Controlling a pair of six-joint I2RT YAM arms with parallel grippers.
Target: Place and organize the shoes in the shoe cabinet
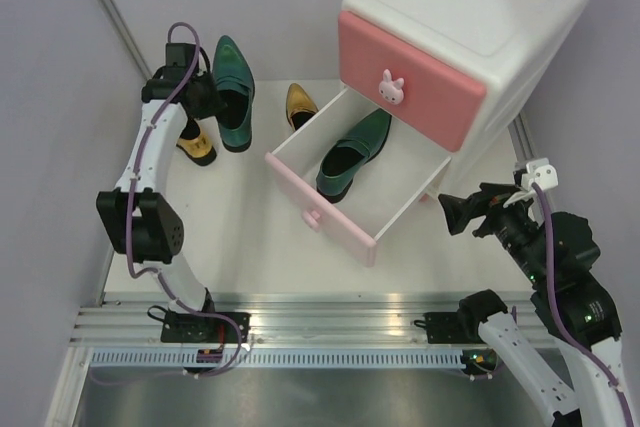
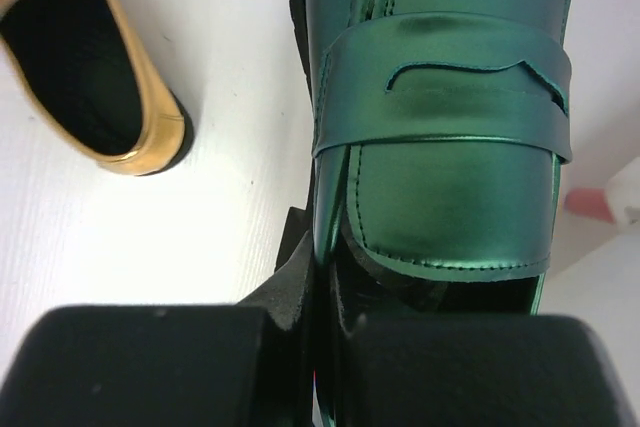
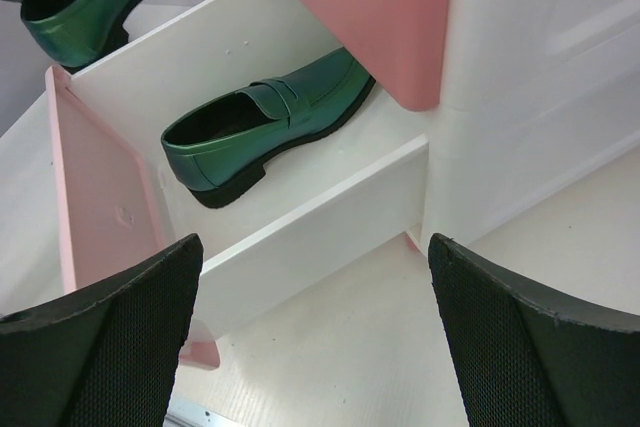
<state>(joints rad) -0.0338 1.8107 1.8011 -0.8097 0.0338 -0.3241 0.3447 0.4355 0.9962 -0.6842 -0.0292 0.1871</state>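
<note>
The white shoe cabinet (image 1: 500,37) stands at the back right with its lower pink-fronted drawer (image 1: 320,209) pulled out. One green shoe (image 1: 352,152) lies inside the drawer and shows in the right wrist view (image 3: 265,122). My left gripper (image 1: 205,97) is shut on the side wall of the second green shoe (image 1: 233,87) at the back left; in the left wrist view the jaws (image 2: 325,267) pinch the shoe's rim (image 2: 450,147). I cannot tell whether this shoe is off the table. One gold shoe (image 1: 196,145) lies beside it (image 2: 80,67). Another gold shoe (image 1: 298,104) sits behind the drawer. My right gripper (image 1: 462,213) is open and empty, right of the drawer (image 3: 312,247).
The upper drawer (image 1: 410,82) with its bunny knob is closed. Grey walls close in the left and back sides. A metal rail (image 1: 330,332) runs along the near edge by the arm bases. The drawer's side wall (image 3: 310,232) is just ahead of my right fingers.
</note>
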